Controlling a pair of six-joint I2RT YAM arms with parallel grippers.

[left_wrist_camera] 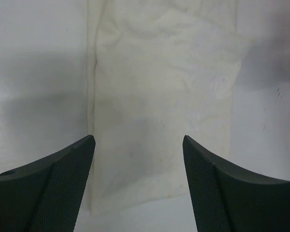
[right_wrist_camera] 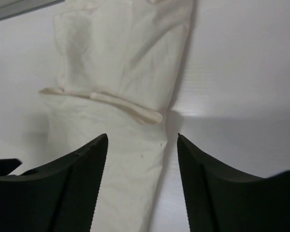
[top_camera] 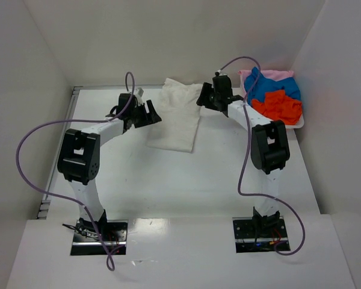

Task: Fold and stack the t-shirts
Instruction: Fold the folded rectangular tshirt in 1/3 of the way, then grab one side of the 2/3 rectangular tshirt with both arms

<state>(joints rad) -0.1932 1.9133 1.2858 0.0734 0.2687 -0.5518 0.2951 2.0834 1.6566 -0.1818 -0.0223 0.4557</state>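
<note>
"On the white table (top_camera: 168, 180), largest item first: the off-white t-shirt (top_camera: 177, 120) lay at the far middle between the two arms, folded lengthwise into a long panel," the observer noted. "At far right sat the tray (top_camera: 301, 125), holding the blue t-shirt (top_camera: 271, 87), the orange-red t-shirt (top_camera: 283, 107) and the pink t-shirt (top_camera: 277, 74) in a loose heap, none folded."

"Grippers?" the reviewer asked.

"The left gripper (top_camera: 151, 114) hung over the panel's left edge, jaws spread, nothing between them. The right gripper (top_camera: 201, 100) hung at the right edge near the far end, likewise spread and empty. Both wrist views showed the pads (left_wrist_camera: 63, 183) above the cloth, not pinching it. Contact with the cloth could not be told."

"Step in hand, as judged?"

"Probably the crosswise fold, one short end carried over the other. To do it well, both arms would take the same end at its two corners and pinch every layer, since the panel looked several layers thick. Lift level, keep the cloth lightly taut, and lay it down so the edges meet. The rolled seam (right_wrist_camera: 125, 104) lying across the cloth in the right wrist view made a lump, better flattened or tucked inside. Risk: catching only the top layer, which would undo the lengthwise fold."

"Progress?"

"Early. One shirt part-folded, three waiting in the tray, no stack begun."
</note>
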